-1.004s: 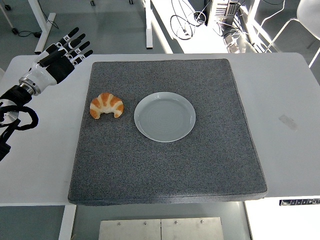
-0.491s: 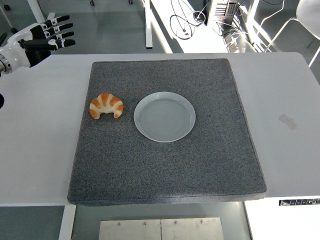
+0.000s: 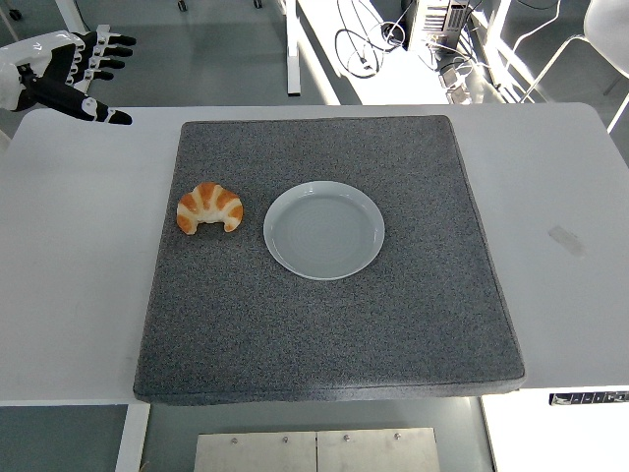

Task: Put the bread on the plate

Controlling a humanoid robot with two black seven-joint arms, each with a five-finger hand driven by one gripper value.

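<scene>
A golden croissant [image 3: 209,207] lies on the dark grey mat [image 3: 324,324], just left of a round pale plate [image 3: 323,229] that holds nothing. The two do not touch. My left hand [image 3: 74,74] hovers high at the far left corner of the table, well away from the croissant, with its fingers spread and holding nothing. No right arm shows in the head view.
The mat covers most of the white table [image 3: 560,206]. Beyond the far edge are desk legs [image 3: 291,49], cables [image 3: 369,44] and a chair [image 3: 604,29] on the floor.
My left hand moved a little toward the upper left corner, then turned so the thumb points down-right. The croissant and plate have not moved.
</scene>
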